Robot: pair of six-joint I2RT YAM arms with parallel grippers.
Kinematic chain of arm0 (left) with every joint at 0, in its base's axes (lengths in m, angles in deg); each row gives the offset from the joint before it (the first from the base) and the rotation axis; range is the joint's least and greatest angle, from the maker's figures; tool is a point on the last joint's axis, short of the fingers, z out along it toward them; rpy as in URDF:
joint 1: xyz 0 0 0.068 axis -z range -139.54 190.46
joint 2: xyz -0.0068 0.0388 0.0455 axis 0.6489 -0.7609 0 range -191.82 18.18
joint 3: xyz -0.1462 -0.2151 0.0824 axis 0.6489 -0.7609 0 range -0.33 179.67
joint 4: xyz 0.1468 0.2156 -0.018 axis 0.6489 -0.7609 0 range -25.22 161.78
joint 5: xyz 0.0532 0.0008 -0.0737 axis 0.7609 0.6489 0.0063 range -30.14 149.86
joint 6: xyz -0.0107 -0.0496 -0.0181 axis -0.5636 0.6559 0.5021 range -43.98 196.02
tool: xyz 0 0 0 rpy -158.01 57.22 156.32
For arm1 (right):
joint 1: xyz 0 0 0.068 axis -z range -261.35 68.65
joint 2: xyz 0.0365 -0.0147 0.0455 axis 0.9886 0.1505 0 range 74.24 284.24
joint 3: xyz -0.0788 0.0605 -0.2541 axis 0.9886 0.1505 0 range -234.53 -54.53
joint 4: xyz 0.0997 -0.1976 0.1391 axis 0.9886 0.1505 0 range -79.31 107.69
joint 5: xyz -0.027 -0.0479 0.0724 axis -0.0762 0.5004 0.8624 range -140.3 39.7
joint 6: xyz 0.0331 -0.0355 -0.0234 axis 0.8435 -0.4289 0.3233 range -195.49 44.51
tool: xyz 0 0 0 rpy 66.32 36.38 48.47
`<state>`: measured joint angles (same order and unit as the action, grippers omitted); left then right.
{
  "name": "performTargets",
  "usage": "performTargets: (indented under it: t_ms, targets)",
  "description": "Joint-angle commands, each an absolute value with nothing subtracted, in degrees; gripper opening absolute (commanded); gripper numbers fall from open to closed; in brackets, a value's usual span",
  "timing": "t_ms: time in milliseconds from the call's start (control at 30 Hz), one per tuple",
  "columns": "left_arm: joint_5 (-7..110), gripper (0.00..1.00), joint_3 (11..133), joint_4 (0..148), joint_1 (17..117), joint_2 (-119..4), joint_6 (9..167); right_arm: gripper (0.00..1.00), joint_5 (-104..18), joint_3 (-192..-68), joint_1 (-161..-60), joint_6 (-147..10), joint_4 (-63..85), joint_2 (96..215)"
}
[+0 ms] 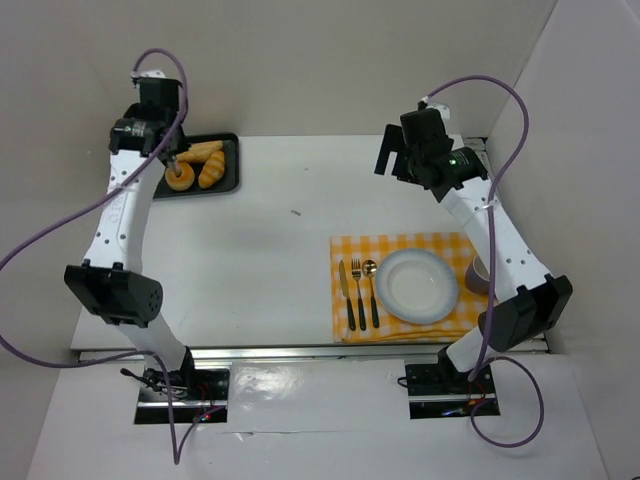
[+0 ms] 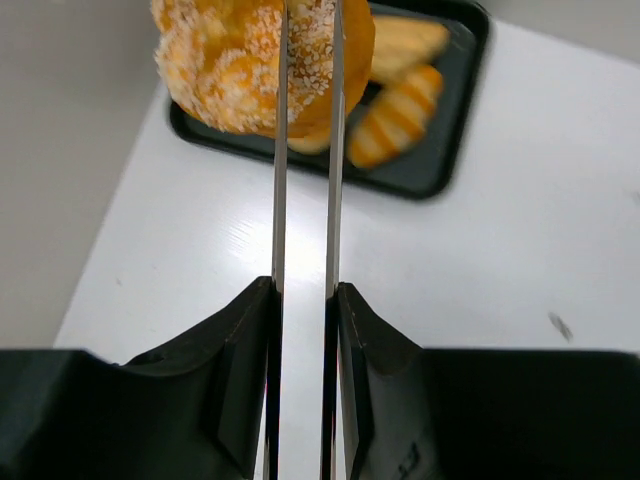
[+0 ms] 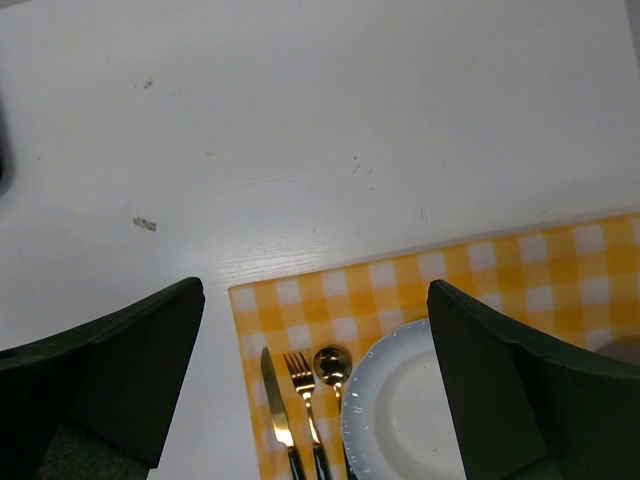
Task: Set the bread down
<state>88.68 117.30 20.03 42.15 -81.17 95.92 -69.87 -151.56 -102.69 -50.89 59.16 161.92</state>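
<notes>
A white table (image 1: 290, 260) fills the middle of the scene, seen from above. Its top is smooth and matte, with a small dark scuff mark (image 1: 296, 212) towards the far side and a few fainter specks nearby. A plain pale beige back wall (image 1: 330, 60) rises along the far edge. A lighter grey side wall (image 1: 590, 120) closes the right, and a beige panel (image 1: 40, 150) closes the left. A silver metal rail (image 1: 300, 352) runs along the near edge, with a white board (image 1: 320, 420) nearer still. The light is soft and even, casting only faint shadows.
</notes>
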Motion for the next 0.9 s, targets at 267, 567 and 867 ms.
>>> performTargets:
  t_ms: [267, 567, 867]
  targets:
    - [78.3, 0.0, 97.8, 22.4, 72.1, -63.4, 108.3, 1.0, -80.3, -164.2, -102.4, -52.3, 65.6, 154.8]
    - [86.6, 0.0, 99.1, 22.4, 101.4, -68.1, 117.6, 1.0, -84.3, -164.7, -101.9, -52.3, 64.5, 146.9]
    - [87.2, 0.0, 102.2, 26.8, 110.6, -77.8, 116.3, 1.0, -88.2, -164.7, -101.9, -51.8, 66.8, 143.1]
